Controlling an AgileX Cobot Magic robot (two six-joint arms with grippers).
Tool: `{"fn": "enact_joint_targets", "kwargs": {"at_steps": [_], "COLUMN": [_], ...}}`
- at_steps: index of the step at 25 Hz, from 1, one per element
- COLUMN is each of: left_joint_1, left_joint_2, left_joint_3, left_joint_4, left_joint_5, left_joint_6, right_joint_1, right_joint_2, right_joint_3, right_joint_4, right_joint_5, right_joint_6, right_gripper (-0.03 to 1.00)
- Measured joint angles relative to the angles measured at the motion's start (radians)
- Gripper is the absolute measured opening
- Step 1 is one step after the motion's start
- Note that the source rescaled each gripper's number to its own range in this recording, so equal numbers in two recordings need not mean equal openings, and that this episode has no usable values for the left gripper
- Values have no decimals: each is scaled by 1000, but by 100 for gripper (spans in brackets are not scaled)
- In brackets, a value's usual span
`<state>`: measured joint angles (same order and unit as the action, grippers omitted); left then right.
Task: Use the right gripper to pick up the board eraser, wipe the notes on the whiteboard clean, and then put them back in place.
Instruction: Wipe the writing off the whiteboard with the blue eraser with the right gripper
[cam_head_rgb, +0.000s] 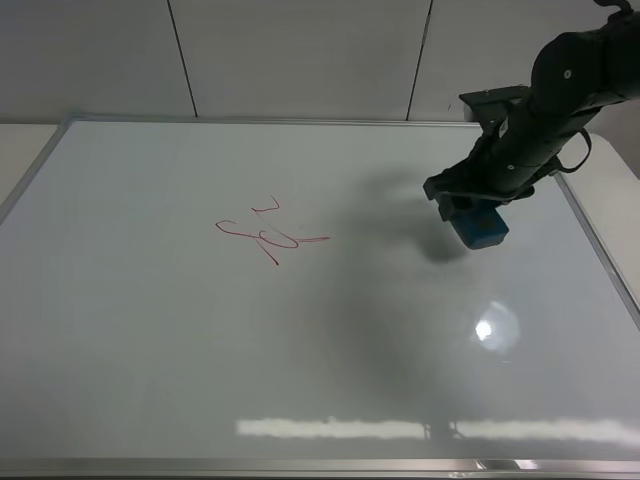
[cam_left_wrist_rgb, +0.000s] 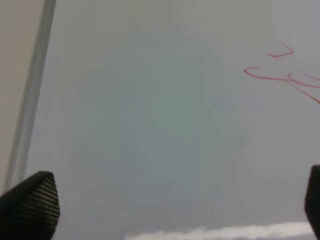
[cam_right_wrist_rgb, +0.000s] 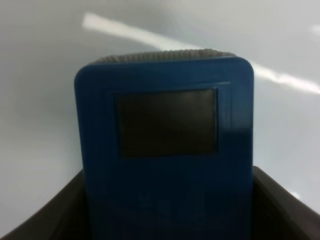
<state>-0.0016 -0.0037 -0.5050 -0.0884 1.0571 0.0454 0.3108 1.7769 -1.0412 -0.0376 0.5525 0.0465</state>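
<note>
Half the board eraser (cam_right_wrist_rgb: 165, 140) hides inside the right end effector (cam_head_rgb: 468, 210) gripping it; left end effector (cam_left_wrist_rgb: 170, 205) gapes, cropped.

Nothing legible anywhere — the notes (cam_head_rgb: 270, 234) are unreadable red scribble.

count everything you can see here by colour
white: 1, the whiteboard
red: 1, the scribble
blue: 1, the eraser
black: 2, the right gripper with its jaws shut on the eraser, and the left gripper with its jaws wide apart
total: 5
</note>
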Motion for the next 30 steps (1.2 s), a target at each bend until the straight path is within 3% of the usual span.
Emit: {"fn": "enact_joint_targets", "kwargs": {"at_steps": [6, 14, 19, 30], "left_joint_1": [0, 0, 0, 0], "left_joint_2": [0, 0, 0, 0], "left_joint_3": [0, 0, 0, 0], "left_joint_4": [0, 0, 0, 0], "left_joint_5": [0, 0, 0, 0], "left_joint_6": [0, 0, 0, 0], "right_joint_1": [61, 229, 325, 446], "right_joint_2": [41, 158, 256, 474], "right_joint_3": [-6, -43, -216, -576], "right_joint_4": [-17, -93, -161, -167], "right_joint_5": [-1, -18, 70, 240], "right_joint_6": [95, 260, 344, 359], "right_gripper": [2, 2, 2, 2]}}
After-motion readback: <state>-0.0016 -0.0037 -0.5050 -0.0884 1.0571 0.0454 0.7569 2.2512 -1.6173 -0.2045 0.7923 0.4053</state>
